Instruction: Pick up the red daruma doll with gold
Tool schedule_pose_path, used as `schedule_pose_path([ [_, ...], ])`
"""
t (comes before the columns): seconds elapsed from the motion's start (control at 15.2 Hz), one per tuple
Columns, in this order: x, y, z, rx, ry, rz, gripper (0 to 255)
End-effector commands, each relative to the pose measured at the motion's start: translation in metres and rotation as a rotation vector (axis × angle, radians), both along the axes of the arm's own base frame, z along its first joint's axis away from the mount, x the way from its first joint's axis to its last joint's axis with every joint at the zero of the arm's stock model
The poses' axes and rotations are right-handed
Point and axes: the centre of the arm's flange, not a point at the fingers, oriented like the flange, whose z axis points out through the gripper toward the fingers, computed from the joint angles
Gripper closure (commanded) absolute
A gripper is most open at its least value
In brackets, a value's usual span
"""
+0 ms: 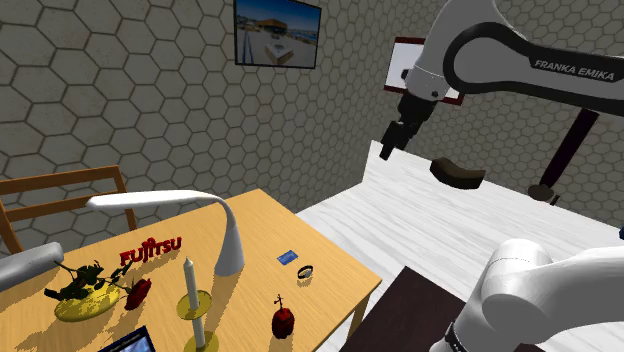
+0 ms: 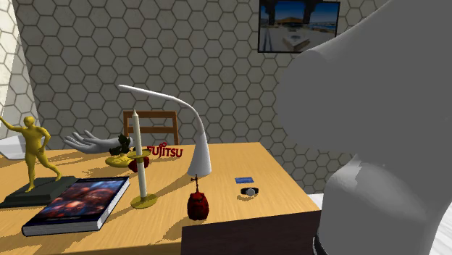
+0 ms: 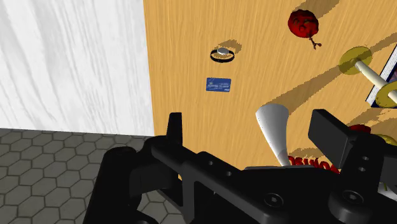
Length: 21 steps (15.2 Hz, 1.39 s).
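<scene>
Hanging high with gripper (image 1: pixel 388 146) spread wide, empty. Spotting red daruma doll (image 1: pixel 284 320) near the wooden table's (image 1: pixel 330 250) edge, beside the candlestick (image 1: pixel 189 282). Swing over, centre above, descend straight.

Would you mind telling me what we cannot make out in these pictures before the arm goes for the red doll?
Any gold on the red doll: too small to tell in the shoulder and second exterior views.
The book: shoulder view, cut off by the bottom edge.
The second red object: wrist view, mostly hidden behind a finger of the open gripper.
The table, right end: second exterior view, blocked by the arm.
</scene>
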Motion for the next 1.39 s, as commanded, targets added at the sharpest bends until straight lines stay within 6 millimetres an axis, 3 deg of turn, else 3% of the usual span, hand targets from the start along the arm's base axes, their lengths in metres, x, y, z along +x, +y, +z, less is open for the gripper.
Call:
schedule_pose_path([
  [0.0,0.0,0.0,0.0,0.0,0.0,0.0,0],
  [0.66,0.059,0.048,-0.108,0.018,0.081,0.072,0],
  [1.32,0.106,0.103,-0.22,0.037,0.162,0.144,0],
])
